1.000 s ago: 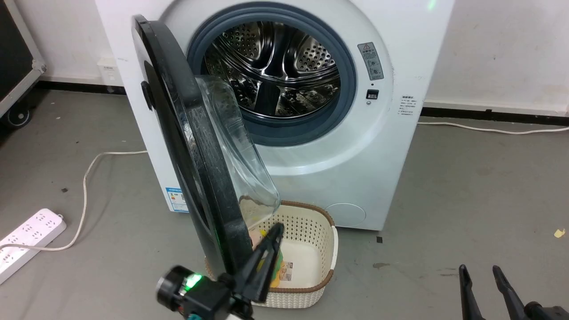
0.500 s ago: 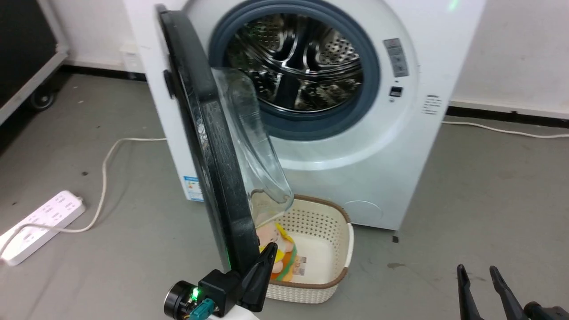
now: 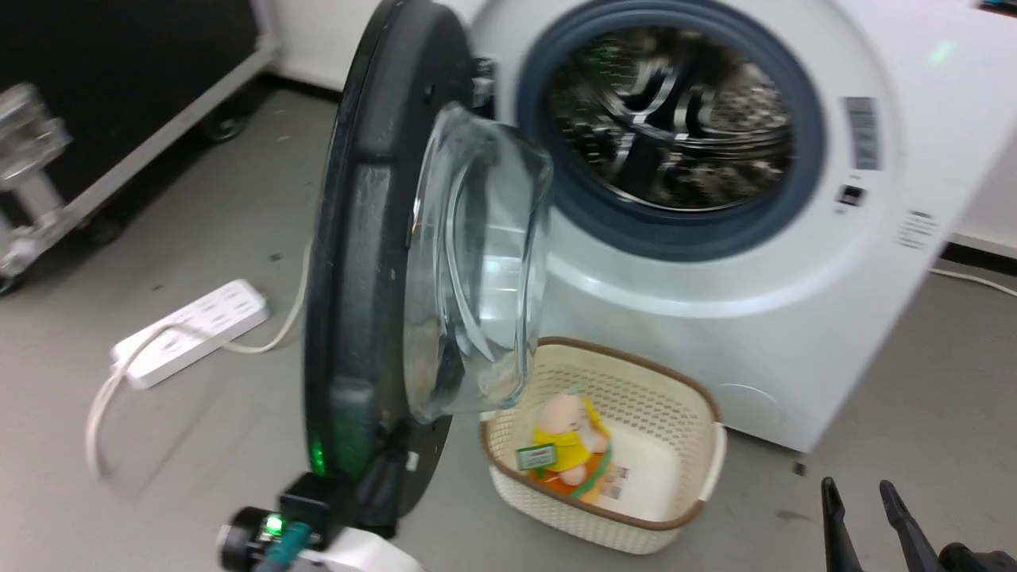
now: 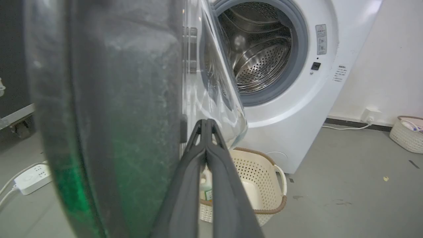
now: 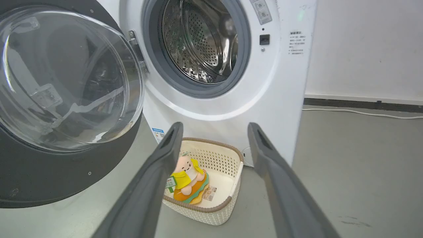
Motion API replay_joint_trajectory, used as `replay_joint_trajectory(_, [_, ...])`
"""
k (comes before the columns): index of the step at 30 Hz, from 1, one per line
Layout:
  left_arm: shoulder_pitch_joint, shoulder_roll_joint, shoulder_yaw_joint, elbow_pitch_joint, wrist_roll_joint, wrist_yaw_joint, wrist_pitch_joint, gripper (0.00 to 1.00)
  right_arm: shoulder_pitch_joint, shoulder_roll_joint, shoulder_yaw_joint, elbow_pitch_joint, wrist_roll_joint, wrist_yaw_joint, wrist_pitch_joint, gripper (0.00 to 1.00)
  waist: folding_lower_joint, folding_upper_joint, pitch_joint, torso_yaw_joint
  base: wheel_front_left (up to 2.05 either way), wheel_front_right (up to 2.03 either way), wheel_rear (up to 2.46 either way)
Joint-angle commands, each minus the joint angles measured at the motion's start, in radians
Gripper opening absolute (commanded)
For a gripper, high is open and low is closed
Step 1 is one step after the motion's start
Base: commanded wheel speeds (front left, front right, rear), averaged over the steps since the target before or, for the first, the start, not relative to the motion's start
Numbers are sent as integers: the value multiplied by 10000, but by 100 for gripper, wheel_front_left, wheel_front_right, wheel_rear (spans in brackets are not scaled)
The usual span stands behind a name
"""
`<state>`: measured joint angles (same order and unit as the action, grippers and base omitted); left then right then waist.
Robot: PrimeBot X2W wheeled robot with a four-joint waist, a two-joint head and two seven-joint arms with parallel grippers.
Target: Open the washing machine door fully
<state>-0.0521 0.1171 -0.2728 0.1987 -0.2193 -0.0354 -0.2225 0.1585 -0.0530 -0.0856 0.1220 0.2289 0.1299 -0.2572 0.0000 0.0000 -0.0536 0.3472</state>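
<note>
1. Far left, on the floor: white power strip [image 3: 191, 330] with its cable looping toward the machine. It lies well apart from the door's lower edge.
2. The washing machine door [image 3: 357, 278] is unlatched and swung out on its left-side hinge [image 5: 137, 49]. It stands roughly square to the machine front, with the glass porthole [image 3: 477, 270] bulging rightward toward the opening.
3. Left gripper [image 4: 205, 121]: fingers pressed together with nothing between them. They lie along the door's inner face near its lower rim, just beside the glass. This looks like a push rather than a grasp, but actual contact is hard to confirm.
4. Cream basket [image 3: 604, 516] on the floor just in front of the machine, with a yellow plush toy [image 3: 568, 441] inside. It sits to the right of the door, on the porthole side.
5. The washing machine [image 3: 794, 334]: the drum [image 3: 675, 127] is fully exposed inside its grey-blue gasket.
6. Right gripper [image 3: 856, 485]: low at the right, fingers spread wide, empty, well apart from everything.
7. Progress, by my reading: well past halfway. What's left is to push the door further outward to the left until the hinge stops.
</note>
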Motion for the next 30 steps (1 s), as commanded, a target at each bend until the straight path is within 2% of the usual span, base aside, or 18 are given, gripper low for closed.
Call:
replay_joint_trajectory(1, [-153,163,190,-22,-85,90,-41,0,4,28,8,49,4,8,-45,100,0,0,118,518,0,0,0])
replay_joint_trajectory(6, [-556,527,705,-52,-309,183,-11,0,-36,28,137,102,-83,8,-45,100,0,0,408,1119,0,0,0])
replay_joint_trajectory(9, [-1021,754,903,92,-476,34,63,0,-70,28,205,86,-187,8,-45,100,0,0,801,1394,0,0,0])
replay_joint_trajectory(15, [-2213,1421,1550,883,-795,-124,107,0,-463,28,316,22,-746,8,-45,100,0,0,1681,1444,0,0,0])
replay_joint_trajectory(16, [-2443,1537,1670,1094,-869,-150,123,0,-523,28,294,3,-843,8,-45,100,0,0,1835,1425,0,0,0])
replay_joint_trajectory(17, [-3162,1922,2069,1817,-1116,-211,184,0,-704,28,239,-32,-1158,8,-27,100,0,0,2286,1336,0,0,0])
replay_joint_trajectory(22, [-4394,2775,2688,3189,-1389,-336,98,0,-943,28,65,-293,-1551,8,195,100,0,0,2967,1117,0,0,0])
replay_joint_trajectory(30, [-6352,3639,3012,5446,-1465,-597,-282,0,-1080,28,-156,-966,-2039,8,691,100,0,0,3769,864,0,0,0])
